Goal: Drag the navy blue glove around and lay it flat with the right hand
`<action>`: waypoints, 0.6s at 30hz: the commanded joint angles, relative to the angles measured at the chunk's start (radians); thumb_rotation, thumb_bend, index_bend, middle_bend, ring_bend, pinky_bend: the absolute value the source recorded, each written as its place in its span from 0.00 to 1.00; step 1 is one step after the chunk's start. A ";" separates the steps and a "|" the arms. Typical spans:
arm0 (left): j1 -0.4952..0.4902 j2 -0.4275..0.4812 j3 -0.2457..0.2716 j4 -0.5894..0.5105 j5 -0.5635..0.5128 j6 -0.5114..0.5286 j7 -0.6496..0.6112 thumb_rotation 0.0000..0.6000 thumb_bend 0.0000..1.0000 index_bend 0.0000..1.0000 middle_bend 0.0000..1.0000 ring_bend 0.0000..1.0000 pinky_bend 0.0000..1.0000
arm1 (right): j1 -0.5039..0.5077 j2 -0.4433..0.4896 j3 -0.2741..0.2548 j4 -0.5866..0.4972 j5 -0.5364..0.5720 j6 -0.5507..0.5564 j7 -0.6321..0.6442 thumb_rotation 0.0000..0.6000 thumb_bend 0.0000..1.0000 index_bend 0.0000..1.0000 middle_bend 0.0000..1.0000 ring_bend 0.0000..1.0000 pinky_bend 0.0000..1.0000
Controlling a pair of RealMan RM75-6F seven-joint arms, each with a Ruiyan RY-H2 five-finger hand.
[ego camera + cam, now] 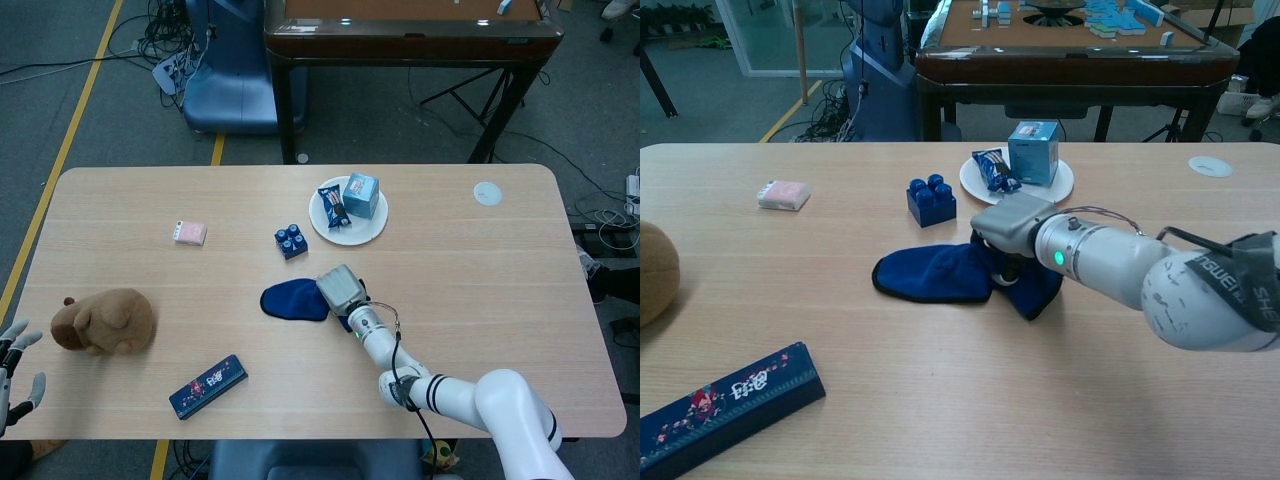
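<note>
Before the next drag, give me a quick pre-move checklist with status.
1. Right hand on the glove: ok, it rests on the glove's right end.
2. Finger grip on the cloth: cannot tell, the fingers are hidden under the hand.
3. Glove lying flat: not ok, the right end looks bunched under the hand.
4. Room around the glove: ok, the blue block and plate stand apart behind it.
5. Left hand out of the way: ok, it is at the table's near left edge.

right hand (1008,228) fingers: hidden under palm | plush toy (655,272) (chest view): cut by left edge
</note>
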State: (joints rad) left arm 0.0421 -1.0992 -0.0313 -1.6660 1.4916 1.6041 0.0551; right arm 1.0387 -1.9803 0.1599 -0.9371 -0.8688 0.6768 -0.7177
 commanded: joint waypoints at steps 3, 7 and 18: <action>0.002 0.000 0.001 0.001 -0.002 0.000 0.001 1.00 0.41 0.23 0.13 0.19 0.17 | 0.009 -0.008 -0.015 -0.066 -0.042 -0.012 0.023 1.00 0.83 0.74 0.59 0.61 0.85; 0.004 0.001 0.001 0.001 -0.004 0.000 0.002 1.00 0.41 0.23 0.13 0.19 0.17 | 0.011 -0.003 -0.032 -0.112 -0.073 -0.012 0.031 1.00 0.83 0.74 0.59 0.61 0.85; 0.003 -0.001 0.001 -0.001 -0.003 -0.004 0.006 1.00 0.41 0.23 0.13 0.19 0.17 | 0.026 -0.040 -0.022 0.007 -0.045 0.009 -0.009 1.00 0.83 0.74 0.59 0.62 0.85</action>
State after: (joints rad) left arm 0.0449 -1.1003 -0.0302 -1.6668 1.4888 1.6000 0.0610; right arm 1.0605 -2.0086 0.1292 -0.9589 -0.9269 0.6792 -0.7153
